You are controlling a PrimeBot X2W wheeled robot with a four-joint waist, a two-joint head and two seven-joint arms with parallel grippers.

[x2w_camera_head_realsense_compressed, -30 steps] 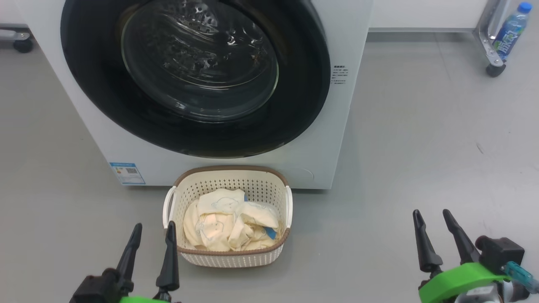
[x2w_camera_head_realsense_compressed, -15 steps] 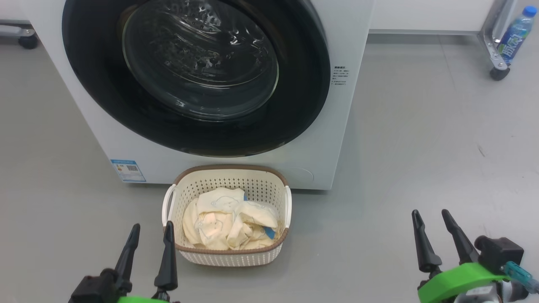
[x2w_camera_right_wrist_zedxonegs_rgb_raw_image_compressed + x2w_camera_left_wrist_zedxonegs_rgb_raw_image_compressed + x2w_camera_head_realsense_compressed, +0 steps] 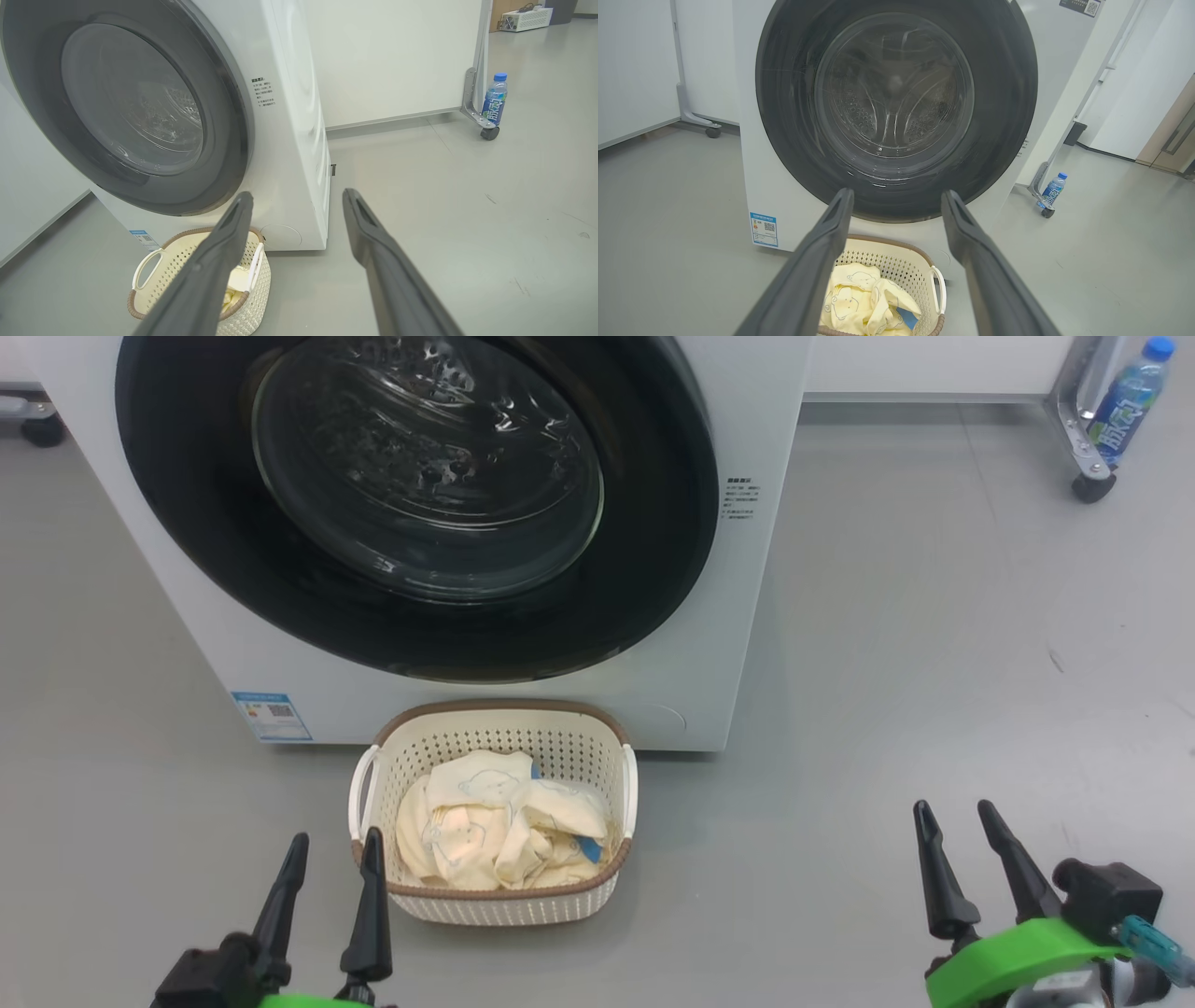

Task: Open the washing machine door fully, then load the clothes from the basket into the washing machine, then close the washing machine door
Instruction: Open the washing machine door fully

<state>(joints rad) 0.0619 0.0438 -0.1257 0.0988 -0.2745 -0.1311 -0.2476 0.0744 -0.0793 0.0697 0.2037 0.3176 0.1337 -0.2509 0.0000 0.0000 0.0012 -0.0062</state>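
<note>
Washing machine door (image 3: 415, 495) – open or shut?
Shut, flush w/ the front of the washing machine (image 3: 691, 681). Wide black rim, glass centre, drum holes visible thru it.
Basket (image 3: 504, 907) – where?
On the floor (image 3: 934, 663), right in front of the machine, under the door's lower edge and a bit R of the blue-white sticker (image 3: 271, 716). Back rim sits v. close to the machine front; can't tell if touching.
Clothes (image 3: 495, 835)?
Piled inside the basket. Cream-yellow, bear outline on the top piece, blue patch at the R side.
Left gripper (image 3: 336, 840)?
Low at the bottom L of head view, fingers spread apart, holding nothing. Its inner fingertip overlaps the basket's near-L corner in that view; contact or not, can't tell. In L wrist view the fingers point toward the door's lower rim, w/ basket and clothes btwn them lower down.
Right gripper (image 3: 954, 808)?
Bottom R of head view, well apart from the basket, over the floor. Fingers spread the same way, holding nothing. Green bracket (image 3: 1018, 957) at its base.
Anything else around?
Water bottle (image 3: 1125, 401) w/ blue cap, far R, upright just beside a black caster wheel (image 3: 1086, 487), well apart from the machine.
</note>
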